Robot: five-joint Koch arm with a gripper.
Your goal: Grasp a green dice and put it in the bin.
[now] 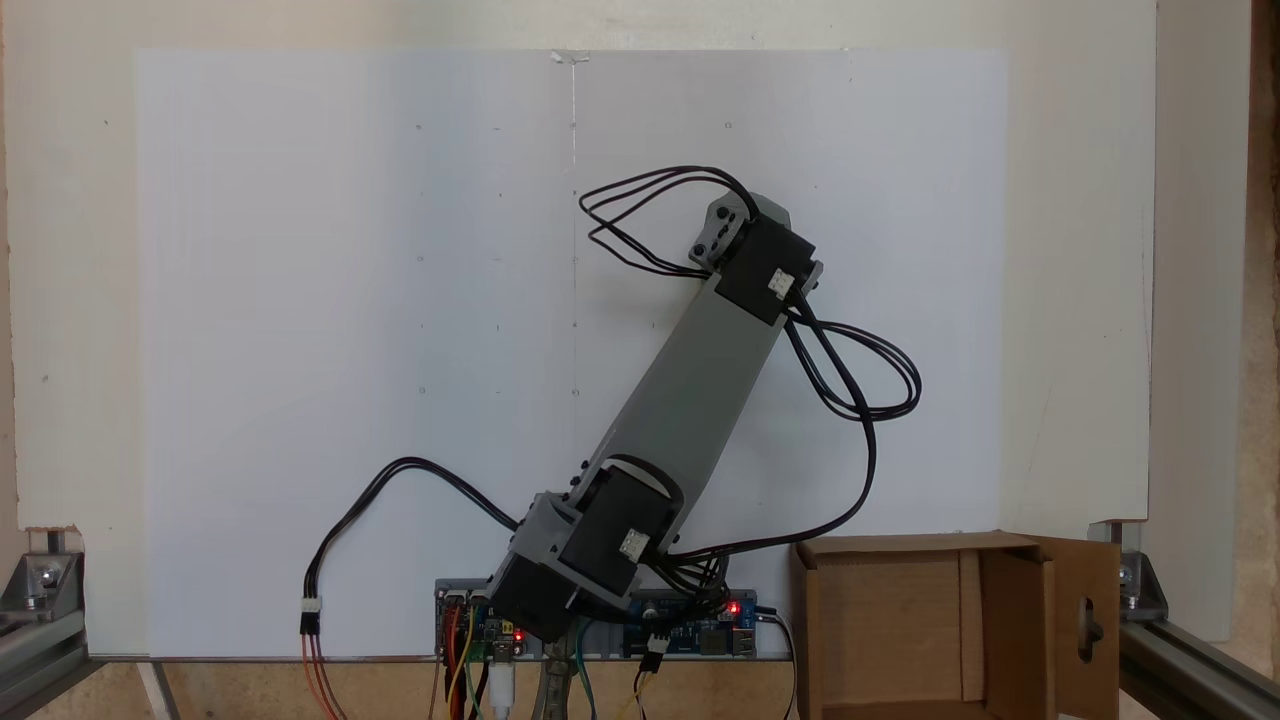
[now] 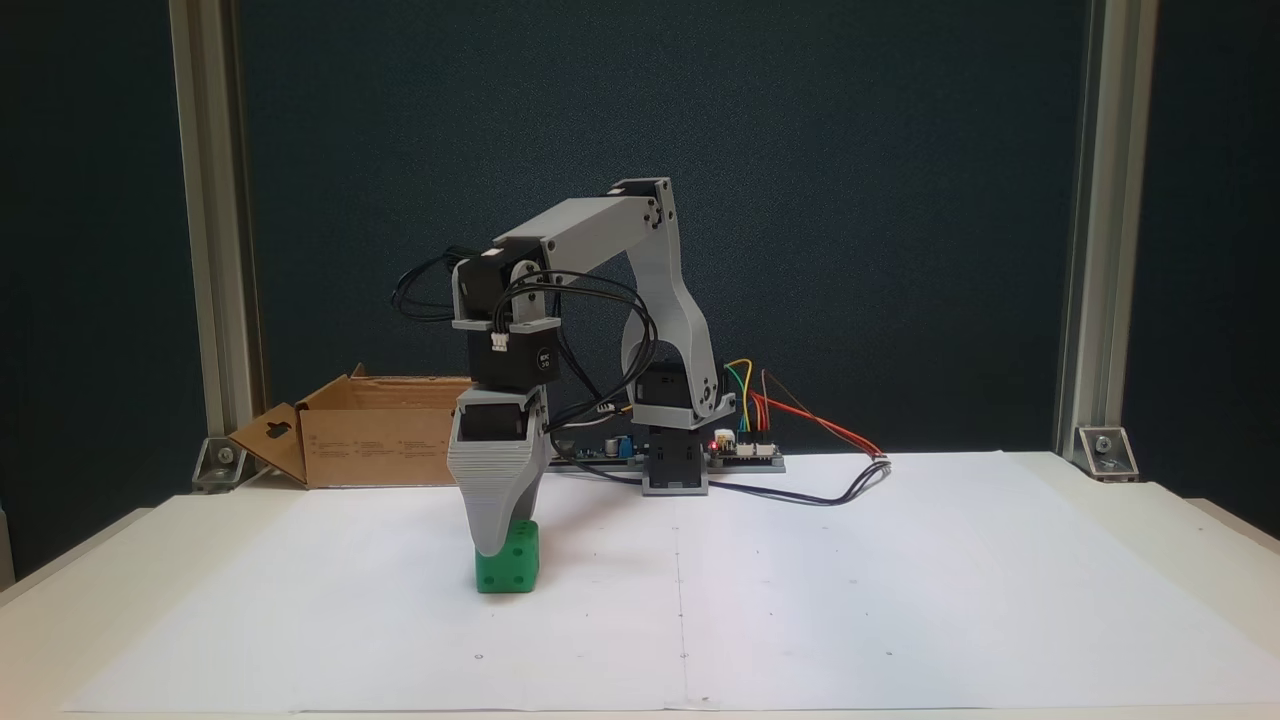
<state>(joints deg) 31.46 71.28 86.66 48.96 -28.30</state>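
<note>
**Gripper down over the green dice on the paper**

The green dice (image 2: 508, 569) sits on the white paper sheet (image 2: 800, 600), left of the arm's base (image 2: 676, 470) in a fixed view. The gripper (image 2: 492, 545) points straight down, its grey tip overlapping the dice's upper left part. The jaws lie one behind the other, so whether they clamp the dice cannot be told. The bin (image 2: 375, 440) stands well behind, at the table's back edge, flaps open; from above, the bin (image 1: 880, 630) is at lower right.
</note>
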